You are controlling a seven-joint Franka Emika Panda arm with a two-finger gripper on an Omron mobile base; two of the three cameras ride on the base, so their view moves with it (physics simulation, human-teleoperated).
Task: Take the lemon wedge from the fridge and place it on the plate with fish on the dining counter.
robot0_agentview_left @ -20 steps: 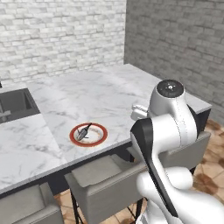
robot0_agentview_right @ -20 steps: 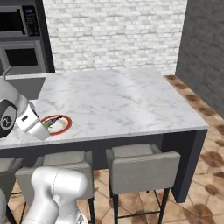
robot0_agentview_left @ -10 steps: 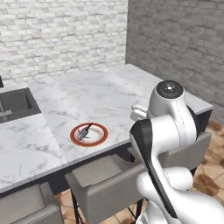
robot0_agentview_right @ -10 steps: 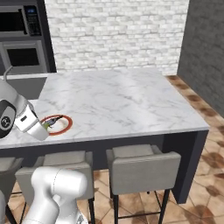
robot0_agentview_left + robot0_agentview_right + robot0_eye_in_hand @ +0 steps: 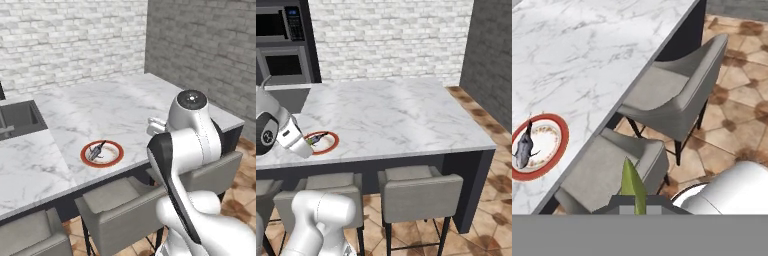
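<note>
Lemon wedge [image 5: 632, 186] pinched between clenched fingers [image 5: 623, 202], above grey stool [image 5: 607, 167], plate [image 5: 539, 145] well apart

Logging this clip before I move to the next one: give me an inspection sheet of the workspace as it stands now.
Surface: white marble dining counter, dark base, bare apart from the plate.
Job's things: plate with red-orange rim near the counter's front edge, dark fish lying on it; lemon wedge pinched in the hand, not yet on the plate.
Clutter: nothing seen.
Hand: hand shut on the lemon wedge, out over the grey stools, short of the counter edge.
Cables: nothing seen.
Surroundings: sink at the counter's far left, microwave and oven beyond, white brick wall, tiled floor.
</note>
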